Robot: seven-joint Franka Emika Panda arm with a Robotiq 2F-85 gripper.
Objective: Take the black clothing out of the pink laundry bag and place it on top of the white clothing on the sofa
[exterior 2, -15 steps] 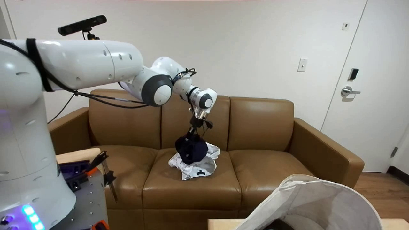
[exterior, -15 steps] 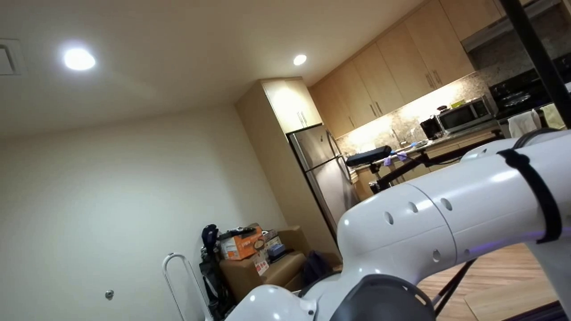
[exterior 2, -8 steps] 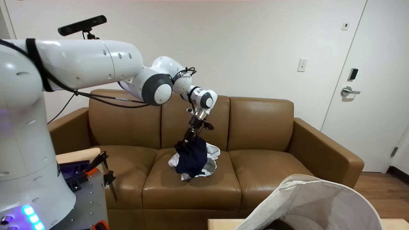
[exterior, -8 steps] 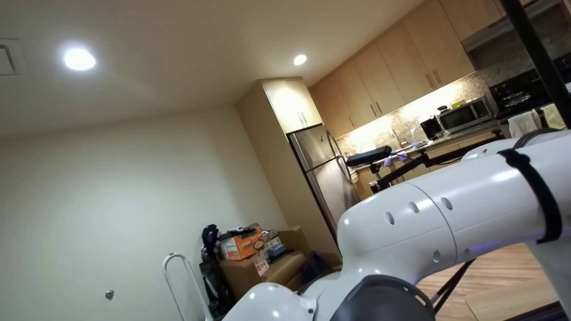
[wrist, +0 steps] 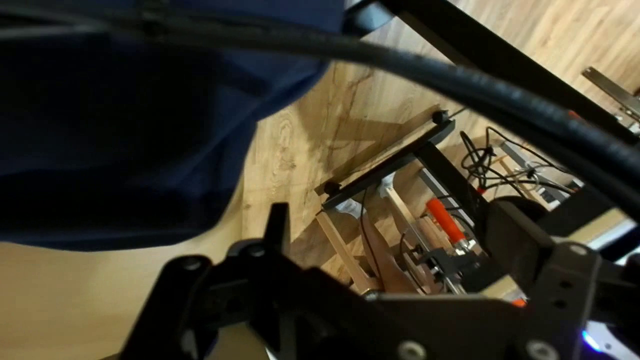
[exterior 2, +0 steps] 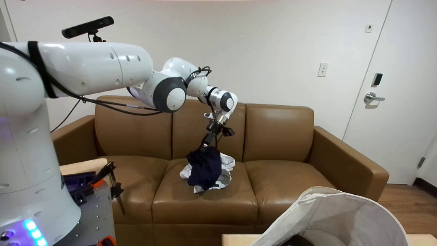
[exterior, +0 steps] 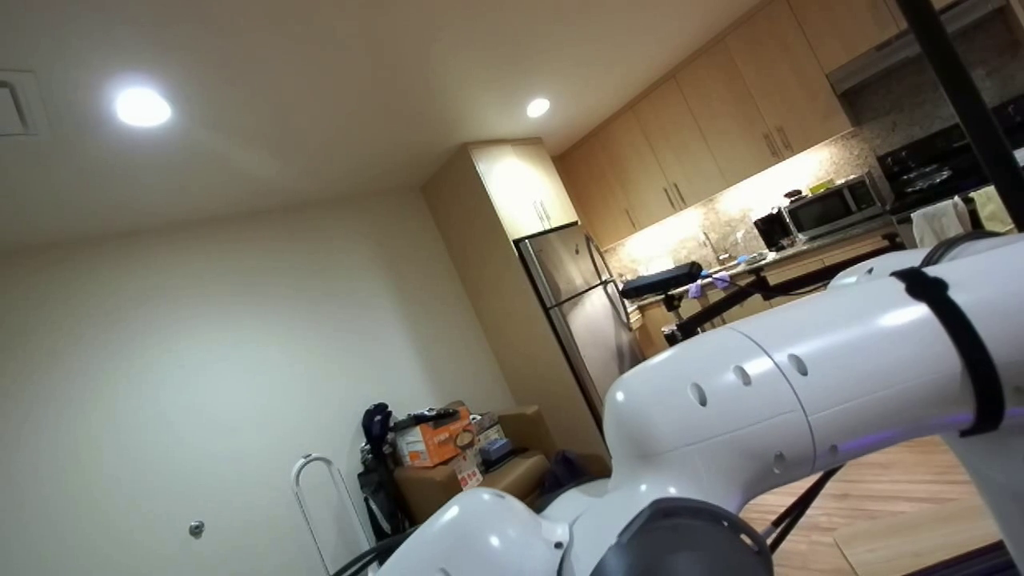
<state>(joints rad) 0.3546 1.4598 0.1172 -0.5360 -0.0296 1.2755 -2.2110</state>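
The black clothing (exterior 2: 205, 169), a dark navy bundle, lies on top of the white clothing (exterior 2: 228, 162) on the middle seat of the brown sofa (exterior 2: 283, 177). Parts of the white cloth stick out around it. My gripper (exterior 2: 204, 147) is tilted just at the bundle's upper edge; whether it touches the cloth I cannot tell. In the wrist view the gripper (wrist: 392, 217) has its fingers (wrist: 277, 225) spread wide with nothing between them. The laundry bag (exterior 2: 362, 208), whitish inside here, stands at the lower right of an exterior view with something dark in its bottom.
A wooden table (exterior 2: 239, 240) carries the bag. Sofa armrests flank the seats. Clamps (exterior 2: 116, 189) stick out from the robot's cart. A large dark blue shape (wrist: 165, 150) fills the wrist view's upper left, unclear what. A black cable (wrist: 450, 75) crosses that view.
The gripper has opened and the black clothing has dropped and spread over the white clothing. My gripper has since shifted slightly up and right, tilting more, while the cloth stays put.
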